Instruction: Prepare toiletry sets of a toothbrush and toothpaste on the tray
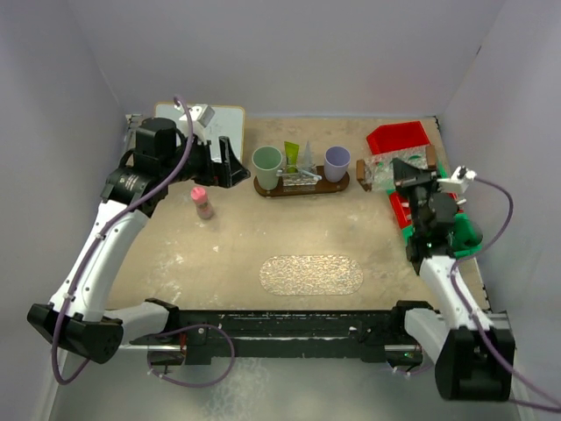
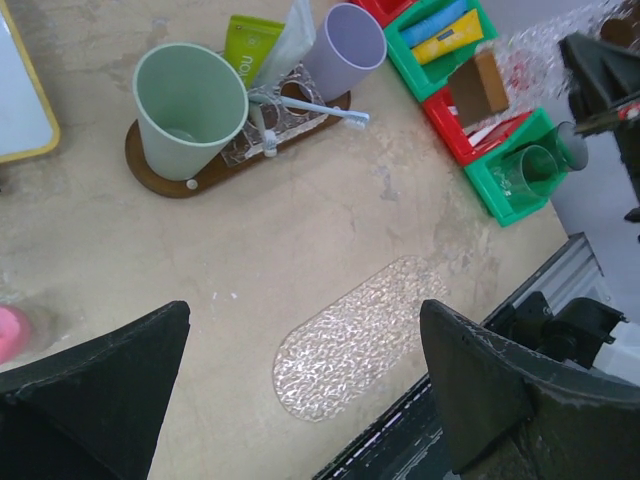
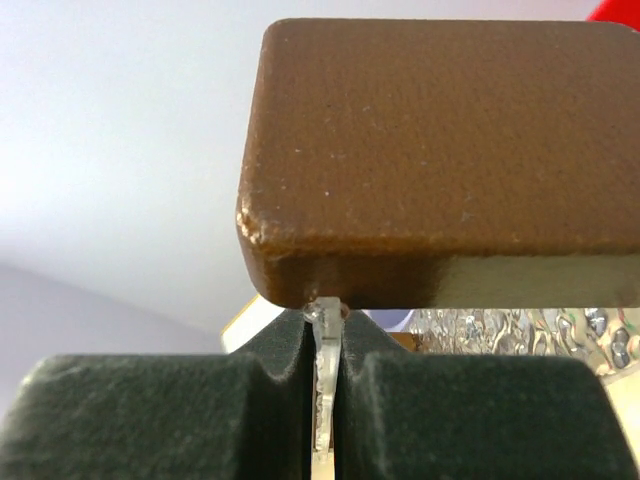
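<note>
Ahead of the wide-open left fingers [image 2: 90, 400] the tray [image 2: 150, 178] already held two cups [image 2: 190, 105], tubes [image 2: 248, 45] and a toothbrush [image 2: 320, 108], while the right fingers [image 3: 150, 420] pinched a clear strip [image 3: 325, 400] under a brown slab [image 3: 440, 150], so more sets probably remained.

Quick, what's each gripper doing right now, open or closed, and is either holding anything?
Left gripper: jaws wide open, holding nothing.
Right gripper: jaws shut on a thin clear plate that meets a brown block.

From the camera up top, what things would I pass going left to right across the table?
pink-capped bottle → green cup → green tube → purple cup → red bin
</note>
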{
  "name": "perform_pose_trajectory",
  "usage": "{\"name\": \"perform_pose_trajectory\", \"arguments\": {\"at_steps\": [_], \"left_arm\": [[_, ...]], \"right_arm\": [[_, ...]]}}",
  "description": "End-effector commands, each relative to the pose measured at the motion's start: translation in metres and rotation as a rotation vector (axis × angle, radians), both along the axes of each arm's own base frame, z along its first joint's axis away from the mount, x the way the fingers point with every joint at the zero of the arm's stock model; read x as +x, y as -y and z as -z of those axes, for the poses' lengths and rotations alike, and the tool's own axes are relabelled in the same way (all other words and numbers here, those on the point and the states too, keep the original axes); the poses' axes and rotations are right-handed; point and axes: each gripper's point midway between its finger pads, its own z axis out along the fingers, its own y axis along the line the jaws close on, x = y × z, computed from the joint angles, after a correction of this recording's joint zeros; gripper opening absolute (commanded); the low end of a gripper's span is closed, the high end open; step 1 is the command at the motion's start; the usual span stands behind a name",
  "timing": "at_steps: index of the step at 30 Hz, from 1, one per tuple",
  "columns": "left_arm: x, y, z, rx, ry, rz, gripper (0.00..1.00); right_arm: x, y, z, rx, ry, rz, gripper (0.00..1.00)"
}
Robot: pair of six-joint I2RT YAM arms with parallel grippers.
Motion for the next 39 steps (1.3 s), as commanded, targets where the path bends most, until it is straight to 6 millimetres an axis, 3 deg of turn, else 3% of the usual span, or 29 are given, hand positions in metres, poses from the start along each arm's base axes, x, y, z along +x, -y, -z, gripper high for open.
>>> {"name": "perform_pose_trajectory", "arguments": {"at_steps": [1, 5, 8, 17, 29, 39], "left_arm": [[-0.005, 0.019, -0.022, -0.072, 0.04, 0.052, 0.93], [-0.008, 0.027, -0.023, -0.071, 0.036, 0.079, 0.93], [-0.011, 0.028, -0.022, -0.069, 0.033, 0.083, 0.93], [-0.019, 0.024, -0.021, -0.054, 0.027, 0.082, 0.93], [-0.022, 0.022, -0.019, -0.04, 0.028, 0.086, 0.93], [-0.025, 0.02, -0.015, -0.032, 0.027, 0.085, 0.93]], "right_arm": [[-0.035, -0.038, 0.026, 0.171, -0.067, -0.112, 0.0], [-0.049, -0.095, 0.051, 0.225, -0.121, -0.238, 0.0], [-0.053, -0.124, 0.071, 0.304, -0.147, -0.242, 0.0], [-0.051, -0.171, 0.107, 0.508, -0.144, -0.071, 0.0], [-0.06, -0.208, 0.137, 0.639, -0.049, -0.02, 0.0], [-0.077, -0.205, 0.176, 0.598, -0.122, -0.026, 0.0]]}}
